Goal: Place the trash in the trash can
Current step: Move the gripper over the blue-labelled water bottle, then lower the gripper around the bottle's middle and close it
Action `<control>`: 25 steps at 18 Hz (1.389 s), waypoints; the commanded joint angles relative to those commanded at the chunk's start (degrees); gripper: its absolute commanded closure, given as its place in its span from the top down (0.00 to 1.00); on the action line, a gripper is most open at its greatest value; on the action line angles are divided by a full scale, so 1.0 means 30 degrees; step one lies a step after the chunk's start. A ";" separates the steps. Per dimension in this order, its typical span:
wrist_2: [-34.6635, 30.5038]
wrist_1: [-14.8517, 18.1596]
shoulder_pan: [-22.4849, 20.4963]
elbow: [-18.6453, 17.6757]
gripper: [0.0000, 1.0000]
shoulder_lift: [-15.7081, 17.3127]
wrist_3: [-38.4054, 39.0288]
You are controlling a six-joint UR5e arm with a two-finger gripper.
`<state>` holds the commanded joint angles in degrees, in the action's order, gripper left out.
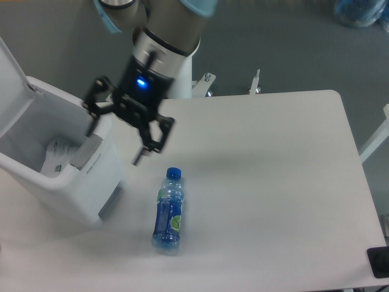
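White surface [267,158] carries your small blue-tinted plastic bottle [168,210], cap toward the wide, empty pincer [115,139] up-left; whitish wrapper [59,152] lies inside the white bin [85,182]

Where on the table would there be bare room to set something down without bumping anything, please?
The widest free patch is the table's whole right part, from the bottle across to the right edge. A narrower strip runs along the front edge, below the trash can. The left is crowded: the trash can with the wrapper inside, the open gripper over its rim, the bottle close by.
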<state>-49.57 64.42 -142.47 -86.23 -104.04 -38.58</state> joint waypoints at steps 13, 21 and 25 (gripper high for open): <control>-0.3422 0.0263 0.0260 0.0910 1.00 -0.5043 0.0351; -0.6618 0.1462 0.1754 0.3369 1.00 -0.7416 0.2693; -0.6914 0.1933 0.2136 0.3928 1.00 -0.7945 0.3134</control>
<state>-70.31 70.22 -136.06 -74.45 -127.88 -29.18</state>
